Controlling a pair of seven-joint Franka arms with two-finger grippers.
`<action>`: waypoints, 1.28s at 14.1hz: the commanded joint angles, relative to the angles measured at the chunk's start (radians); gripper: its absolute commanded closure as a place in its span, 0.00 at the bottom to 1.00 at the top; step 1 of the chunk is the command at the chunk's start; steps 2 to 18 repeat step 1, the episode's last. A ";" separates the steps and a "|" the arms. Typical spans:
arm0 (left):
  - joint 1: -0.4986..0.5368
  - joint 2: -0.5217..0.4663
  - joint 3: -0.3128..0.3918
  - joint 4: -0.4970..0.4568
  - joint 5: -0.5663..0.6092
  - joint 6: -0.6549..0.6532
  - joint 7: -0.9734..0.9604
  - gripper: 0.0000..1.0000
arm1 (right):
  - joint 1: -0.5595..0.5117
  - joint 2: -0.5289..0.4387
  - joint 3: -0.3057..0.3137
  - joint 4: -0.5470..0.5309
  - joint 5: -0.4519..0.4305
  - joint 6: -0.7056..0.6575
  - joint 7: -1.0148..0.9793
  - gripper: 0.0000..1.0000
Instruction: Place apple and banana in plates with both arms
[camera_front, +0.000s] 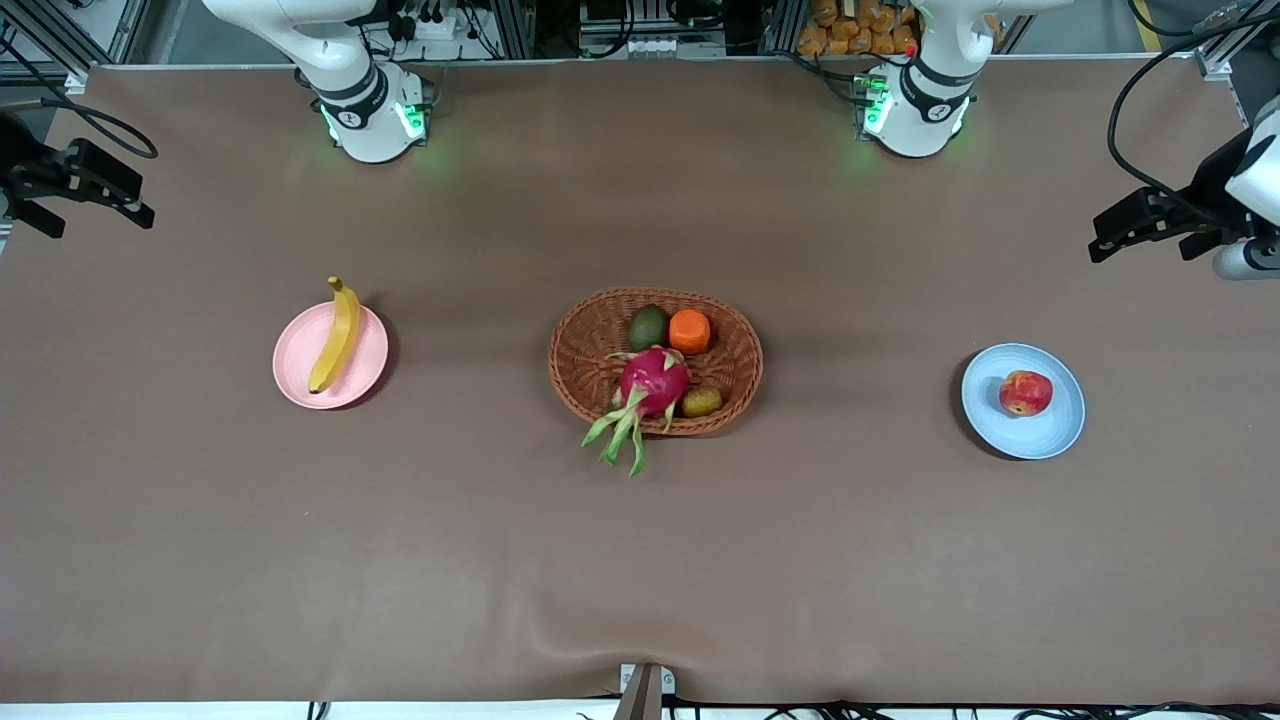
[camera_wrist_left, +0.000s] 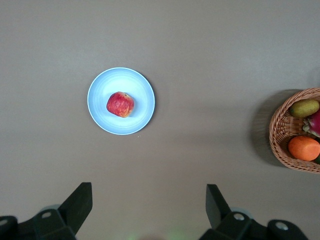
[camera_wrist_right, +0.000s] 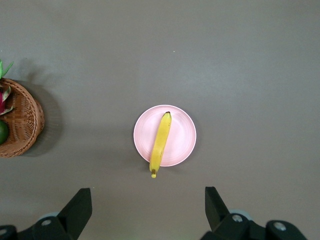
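Note:
The red apple sits on the pale blue plate toward the left arm's end of the table. The yellow banana lies across the pale pink plate toward the right arm's end, its stem tip poking over the rim. My left gripper hangs high over the bare table beside the blue plate, open and holding nothing. My right gripper hangs high over the table beside the pink plate, also open and holding nothing.
An oval woven brown basket stands mid-table between the plates. It holds a pink dragon fruit, an orange fruit, a dark green fruit and a small brownish one. Brown cloth covers the table.

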 joint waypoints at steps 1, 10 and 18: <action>-0.002 0.008 -0.004 0.021 0.018 -0.014 0.015 0.00 | -0.012 -0.015 0.003 -0.012 0.011 0.005 -0.014 0.00; -0.002 0.008 -0.004 0.021 0.018 -0.014 0.015 0.00 | -0.012 -0.015 0.003 -0.012 0.011 0.005 -0.014 0.00; -0.002 0.008 -0.004 0.021 0.018 -0.014 0.015 0.00 | -0.012 -0.015 0.003 -0.012 0.011 0.005 -0.014 0.00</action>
